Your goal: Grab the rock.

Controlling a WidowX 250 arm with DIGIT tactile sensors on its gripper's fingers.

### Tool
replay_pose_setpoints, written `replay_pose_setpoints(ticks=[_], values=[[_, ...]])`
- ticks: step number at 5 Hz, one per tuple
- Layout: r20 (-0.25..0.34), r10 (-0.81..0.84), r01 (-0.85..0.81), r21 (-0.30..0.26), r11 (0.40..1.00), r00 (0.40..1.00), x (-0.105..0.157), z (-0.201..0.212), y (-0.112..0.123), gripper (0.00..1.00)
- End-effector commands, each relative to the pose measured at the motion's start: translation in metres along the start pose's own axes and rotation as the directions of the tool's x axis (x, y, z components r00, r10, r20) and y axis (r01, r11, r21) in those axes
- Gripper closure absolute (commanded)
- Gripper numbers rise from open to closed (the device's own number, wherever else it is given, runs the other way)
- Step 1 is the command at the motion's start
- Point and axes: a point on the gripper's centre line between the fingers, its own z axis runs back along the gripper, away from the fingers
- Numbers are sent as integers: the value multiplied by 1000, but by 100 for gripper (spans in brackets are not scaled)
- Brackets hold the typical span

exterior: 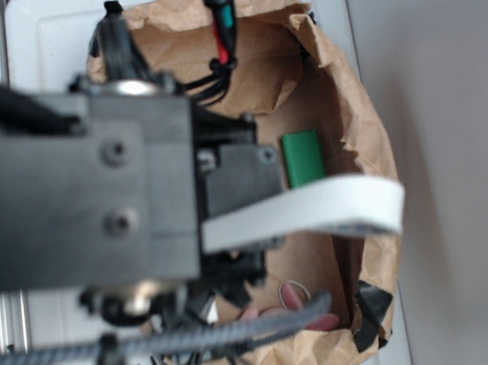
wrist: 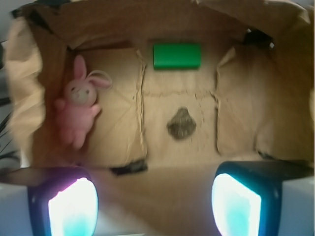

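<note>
In the wrist view a small lumpy dark rock (wrist: 181,123) lies on the floor of a brown paper bag (wrist: 113,147), near the middle. A green block (wrist: 176,55) lies beyond it at the far wall. A pink plush bunny (wrist: 78,106) lies to the left. My gripper (wrist: 154,206) is open and empty, its two glowing fingertips (wrist: 72,209) wide apart at the bottom edge, above the bag's near rim and short of the rock. In the exterior view the arm (exterior: 101,194) hides the rock; the green block (exterior: 304,157) and a bit of the bunny (exterior: 297,301) show.
The bag's crumpled walls (exterior: 367,139) rise around the floor on all sides. Black tape patches (exterior: 370,308) sit on its rim. A white ribbon cable (exterior: 314,211) and black wires (exterior: 197,338) hang from the arm. The bag stands on a white surface (exterior: 47,46).
</note>
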Motion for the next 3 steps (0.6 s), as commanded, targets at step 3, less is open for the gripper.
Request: replay_pose_setpoints(ticks=[3], values=[[23, -52, 52, -7, 999, 998, 21, -43, 42, 0]])
